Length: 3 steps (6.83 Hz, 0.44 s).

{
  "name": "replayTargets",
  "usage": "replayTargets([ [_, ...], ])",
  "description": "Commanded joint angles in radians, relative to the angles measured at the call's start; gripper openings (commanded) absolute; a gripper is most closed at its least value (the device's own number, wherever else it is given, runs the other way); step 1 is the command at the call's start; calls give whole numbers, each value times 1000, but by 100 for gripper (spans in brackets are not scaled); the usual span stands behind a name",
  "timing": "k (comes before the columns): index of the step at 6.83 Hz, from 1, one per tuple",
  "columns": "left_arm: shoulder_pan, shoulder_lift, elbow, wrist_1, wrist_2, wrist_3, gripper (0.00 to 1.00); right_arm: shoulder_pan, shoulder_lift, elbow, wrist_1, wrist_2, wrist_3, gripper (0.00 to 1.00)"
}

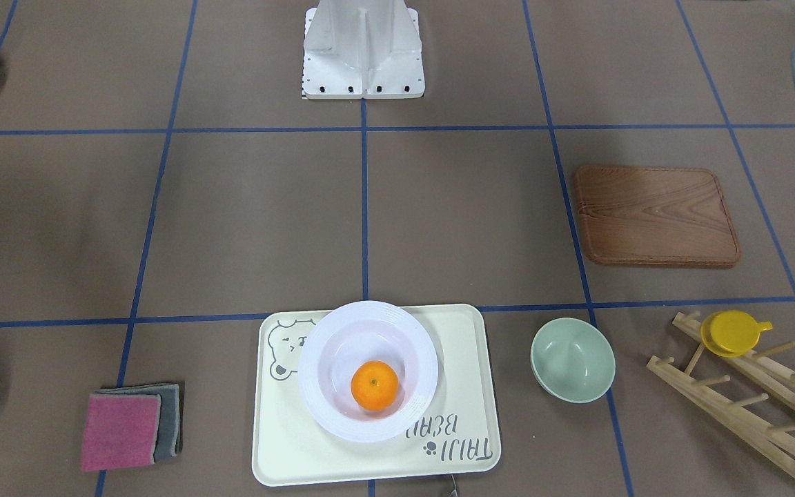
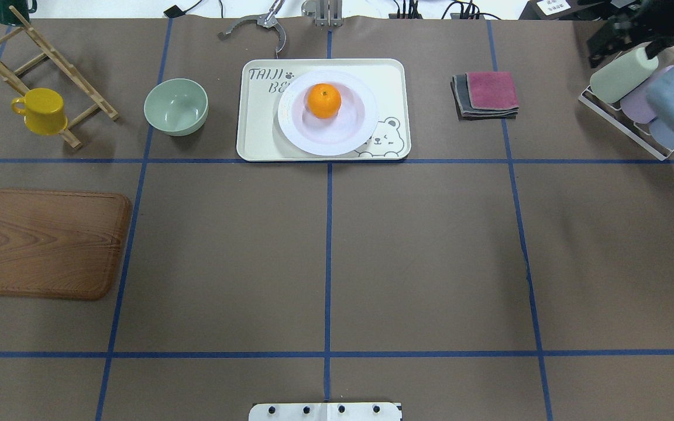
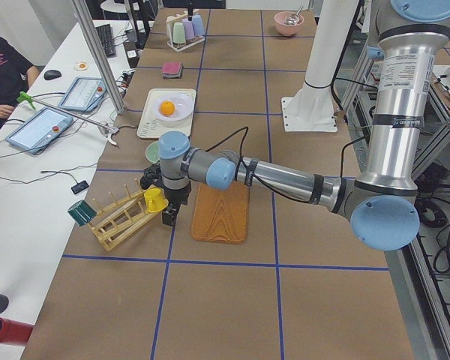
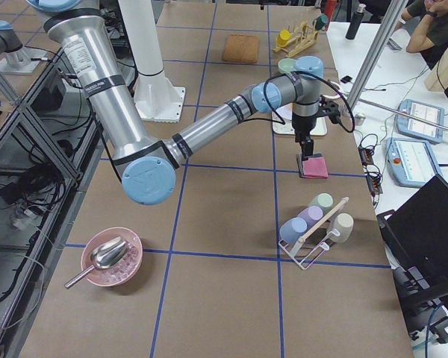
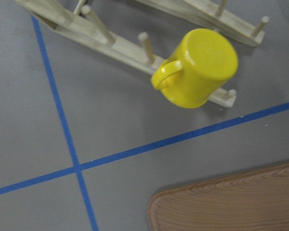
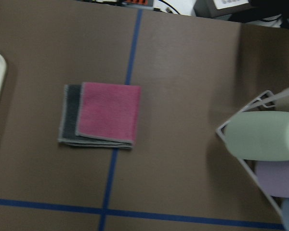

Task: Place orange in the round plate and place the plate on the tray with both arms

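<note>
One orange sits in the sunken centre of the round plate, and the plate rests on the tray, so the task looks finished. The plate lies off-centre, over the bear drawing, with its rim reaching the tray's edge on the robot's side. It may be riding on the lip there, and a knock could tilt it or slide it off. The orange is loose and would roll if the plate were jolted. Both arms are well apart from the tray. The left gripper hangs just beside the yellow cup on the wooden rack, where a careless swing could topple the cup. The right gripper hangs over the white rack of pastel cups. I cannot tell how wide either gripper stands, though neither appears to carry anything. By count: one orange, one plate, one tray, two arms, one green bowl, one wooden board, one yellow cup, two cloths.
</note>
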Motion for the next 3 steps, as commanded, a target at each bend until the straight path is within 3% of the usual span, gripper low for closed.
replayTargets([
  [1,-58,3,64,0,-17,31,97,152,-131,-21,-95,173,-171,100],
  [2,-79,3,93,0,-72,31,97,205,-223,-14,-87,234,-176,100],
  [3,-83,4,103,-1,-92,31,97,213,-274,-8,-83,231,-179,100],
])
